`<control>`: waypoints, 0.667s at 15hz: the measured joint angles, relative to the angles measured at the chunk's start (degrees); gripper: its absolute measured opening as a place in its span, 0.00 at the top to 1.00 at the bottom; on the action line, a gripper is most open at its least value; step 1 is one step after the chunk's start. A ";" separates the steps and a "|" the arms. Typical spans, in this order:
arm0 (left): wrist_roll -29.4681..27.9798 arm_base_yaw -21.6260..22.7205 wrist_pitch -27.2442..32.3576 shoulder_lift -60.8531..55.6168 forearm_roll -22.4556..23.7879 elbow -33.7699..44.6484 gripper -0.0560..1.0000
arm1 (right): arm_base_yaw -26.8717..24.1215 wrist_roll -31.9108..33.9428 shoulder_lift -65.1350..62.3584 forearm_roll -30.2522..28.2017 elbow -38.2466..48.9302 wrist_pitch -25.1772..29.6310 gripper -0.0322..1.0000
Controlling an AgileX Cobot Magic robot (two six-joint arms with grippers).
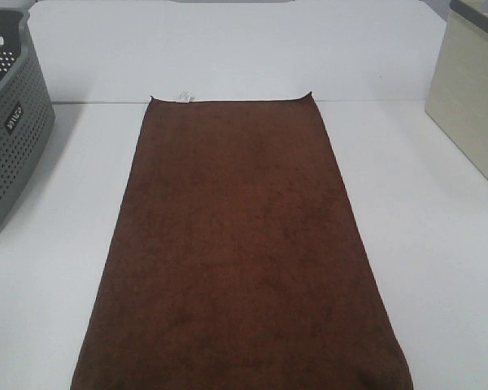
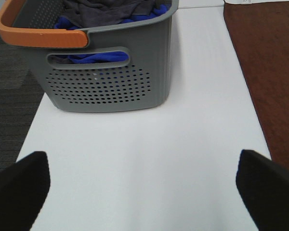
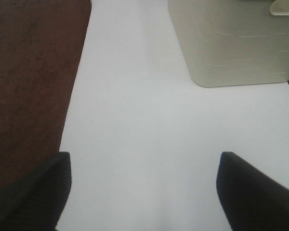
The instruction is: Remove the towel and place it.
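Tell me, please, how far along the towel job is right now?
Done: the towel lies spread flat on the table, outside the grey basket. In hand: nothing; the left tool and right tool are open and empty. Left: possibly nothing.

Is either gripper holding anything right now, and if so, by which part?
Nothing is held. The left gripper and right gripper are open over bare table; the towel lies flat, untouched.

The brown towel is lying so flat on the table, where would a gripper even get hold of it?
Probably at an edge or corner. The towel lies spread flat, so only its borders offer a lip. Its long sides face each open gripper: left gripper from the basket side, right gripper from the beige bin side.
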 joint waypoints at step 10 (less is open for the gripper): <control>-0.34 0.00 -0.97 0.00 -0.86 0.23 0.02 | 0.00 0.00 0.00 0.00 0.11 -0.11 0.20</control>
